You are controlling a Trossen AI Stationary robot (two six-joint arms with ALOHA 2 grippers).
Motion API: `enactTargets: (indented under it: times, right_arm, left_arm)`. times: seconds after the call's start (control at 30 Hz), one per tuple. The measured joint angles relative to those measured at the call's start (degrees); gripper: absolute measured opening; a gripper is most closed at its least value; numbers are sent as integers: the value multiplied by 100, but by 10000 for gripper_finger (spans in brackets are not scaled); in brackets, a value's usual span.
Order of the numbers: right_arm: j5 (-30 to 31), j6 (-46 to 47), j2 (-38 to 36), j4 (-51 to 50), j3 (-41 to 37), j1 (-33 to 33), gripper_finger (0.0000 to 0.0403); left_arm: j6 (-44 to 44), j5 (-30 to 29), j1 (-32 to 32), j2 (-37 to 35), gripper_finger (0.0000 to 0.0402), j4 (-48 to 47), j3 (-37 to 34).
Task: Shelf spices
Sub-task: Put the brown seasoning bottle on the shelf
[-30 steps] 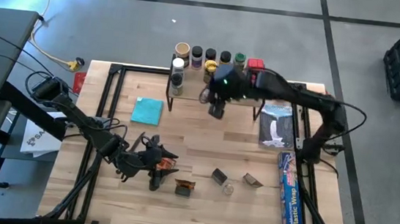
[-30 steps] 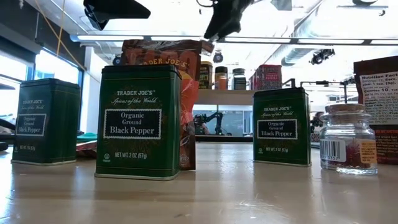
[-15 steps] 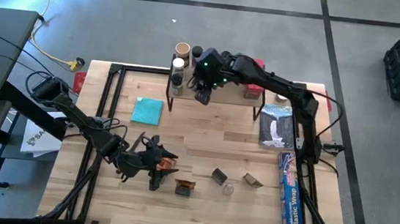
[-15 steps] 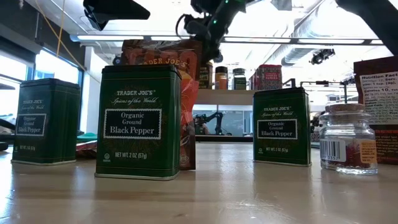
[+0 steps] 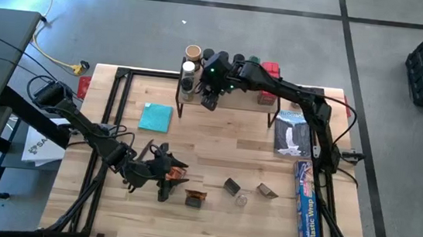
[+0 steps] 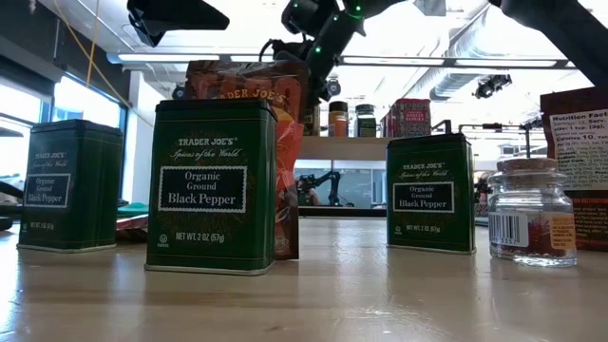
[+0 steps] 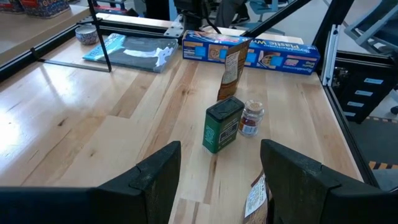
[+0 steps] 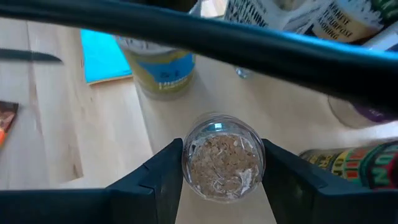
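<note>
Table (image 5: 216,146): light wooden top with black rails along its edges.
Shelf (image 5: 240,104): low riser at the far middle of the table; a row of spice jars (image 5: 193,53) stands along its far edge.
Plastic-wrap box (image 5: 305,209): long and blue, along the right edge.
Teal cloth (image 5: 155,117): flat, left of centre, near the shelf's left legs.
Right gripper (image 5: 210,95): reaches over the shelf's left part, fingers (image 8: 155,180) on either side of a small clear cork-topped jar (image 8: 222,157); they touch or nearly touch its sides, and whether they grip it I cannot tell.
Cork-topped jar's place: over the shelf top, between the right gripper's fingers, near a blue-labelled jar (image 8: 158,70).
Left gripper (image 5: 161,170): near left of the table, fingers parted, holding nothing.
Loose spices: green pepper tin (image 7: 222,124) and small glass jar (image 7: 250,117) just beyond the left gripper; an upright packet (image 7: 231,66) farther off.
</note>
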Motion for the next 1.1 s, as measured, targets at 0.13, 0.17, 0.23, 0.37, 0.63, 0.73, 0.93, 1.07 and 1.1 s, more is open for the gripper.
enactTargets:
  times: [0.13, 0.17, 0.23, 0.37, 0.63, 0.73, 0.93, 1.07, 1.1]
  right_arm:
    - [0, 0, 2, 161, 0, 0, 186]
    - [0, 0, 2, 159, 0, 0, 187]
    - [-1, 1, 2, 131, 0, 0, 187]
    - [-2, -112, 2, 37, 0, 8, 189]
    - [8, -150, 2, 185, 0, 13, 211]
    - [81, -84, 0, 332, 0, 13, 212]
    - [136, -93, -25, 303, 0, 36, 213]
    - [159, -151, -235, 259, -2, 92, 213]
    - [195, -207, -335, 237, -2, 115, 213]
  left_arm:
    - [0, -2, 0, 0, 215, 0, 0]
    - [0, -2, 0, 0, 215, -3, 0]
    - [-1, 1, 0, 0, 215, -2, 0]
    - [0, 33, 0, 0, 215, -3, 0]
    - [-2, 47, -2, 2, 215, -5, 0]
    - [-2, 47, -2, 2, 215, -5, 0]
    - [-4, 50, -2, 2, 215, -9, 0]
    - [-4, 52, -2, 2, 215, -21, 0]
    - [-4, 52, -2, 2, 215, -23, 0]
